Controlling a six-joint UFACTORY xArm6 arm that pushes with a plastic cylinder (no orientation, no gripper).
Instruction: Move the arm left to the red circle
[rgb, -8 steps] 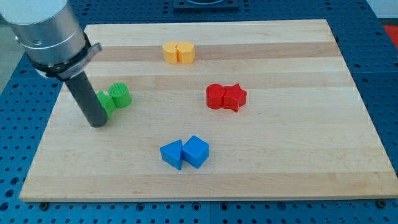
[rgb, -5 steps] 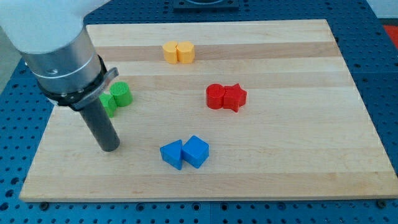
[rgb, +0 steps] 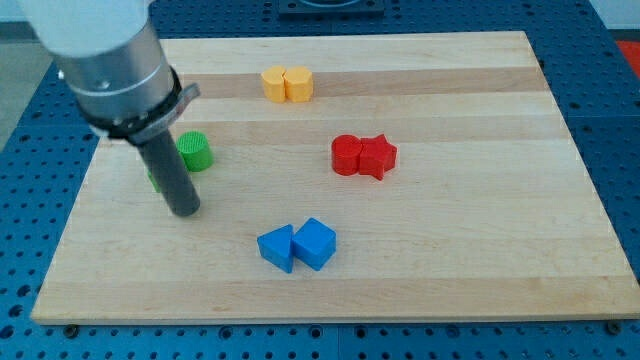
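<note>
My tip (rgb: 186, 211) rests on the table (rgb: 480, 270) near its left edge, touching no block; the arm has no hand, only the rod. A green cylinder (rgb: 195, 151) stands just behind the rod, another green block mostly hidden. The red circle (rgb: 346, 155) lies well right of my tip, mid-table, upright, touching a red star (rgb: 378, 156).

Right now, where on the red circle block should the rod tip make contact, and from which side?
My tip can only push. Meet the red circle block on its free curved face at the view's left; the red star block touches its right side.
</note>
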